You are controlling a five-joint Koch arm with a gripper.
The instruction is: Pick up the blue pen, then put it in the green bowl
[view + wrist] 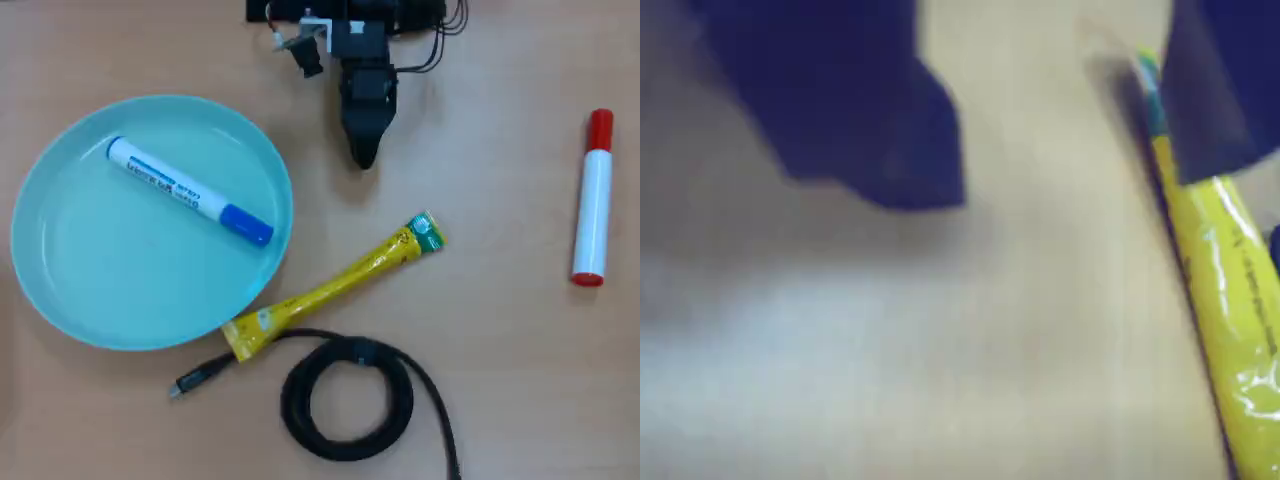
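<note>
Green bowl (80,290): one, round, shallow, low-rimmed, smooth pale turquoise plastic, on the left of the table (500,380) in the overhead view. Contents: the blue pen (188,191) only. It lies flat on the bowl floor, on a diagonal, blue cap toward lower right, blue end toward upper left, blue printing along the white barrel.

Count on the wooden tabletop, overhead view:
- Markers, two: the blue pen in the bowl; one red-capped marker (593,200) far right, white barrel, lying nearly straight up-and-down in the picture, well apart from everything else.
- Yellow tube (330,287), one: glossy, crinkled foil-like skin, green end at upper right. Its lower-left end sits just beside the bowl rim. Seen too in the wrist view (1230,300), along the right edge.
- Black cable (345,397), one: coiled in a loop below the tube, plug end at the left, tail running off the bottom edge.

Claw (364,155): top centre, dark, pointing down toward the tube, holding nothing. In the blurred wrist view (1060,130) its two dark jaws stand apart, bare wood between them.
</note>
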